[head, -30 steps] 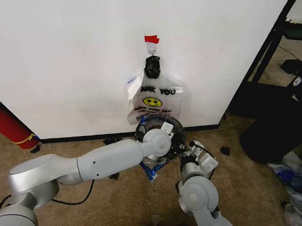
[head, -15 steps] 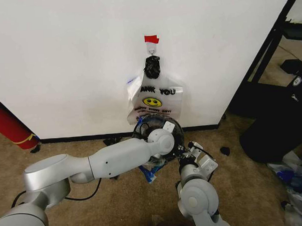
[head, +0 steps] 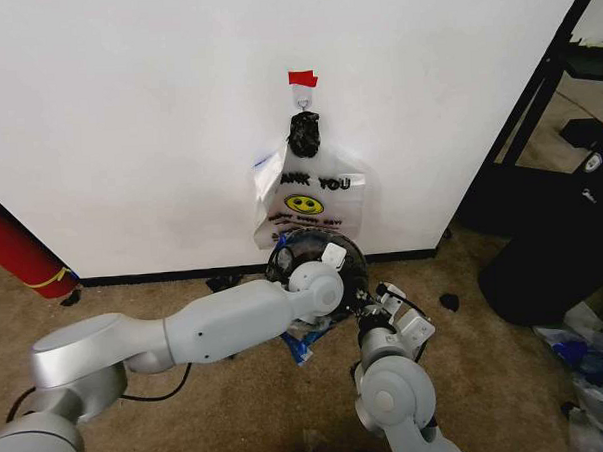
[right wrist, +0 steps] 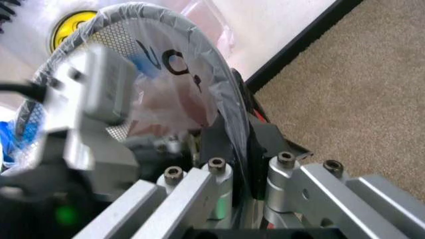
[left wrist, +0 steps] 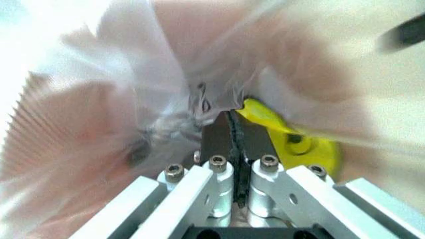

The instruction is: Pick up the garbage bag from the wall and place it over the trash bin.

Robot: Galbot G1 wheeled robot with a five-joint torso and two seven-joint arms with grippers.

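- The trash bin [head: 318, 260] sits on the carpet against the foot of the wall [head: 137, 123], straight below the small hook and red tape patch [head: 302, 79].
- One garbage bag [head: 308, 196] with "THANK YOU" and a yellow smiley hangs from that hook, its lower edge just above the bin's rim.
- Another garbage bag is draped over the bin [right wrist: 199, 84]; thin film covers the rim and mesh wall, with black print showing through.
- The left gripper [head: 331, 257] reaches over the bin's mouth from the left. Seen from its wrist camera, the left gripper [left wrist: 234, 134] has its jaws pressed together on a pinch of bag film, next to a yellow printed patch.
- The right gripper [head: 377, 301] is low at the bin's right side; at the rim, the right gripper [right wrist: 234, 144] has its jaws closed on the film-covered edge.
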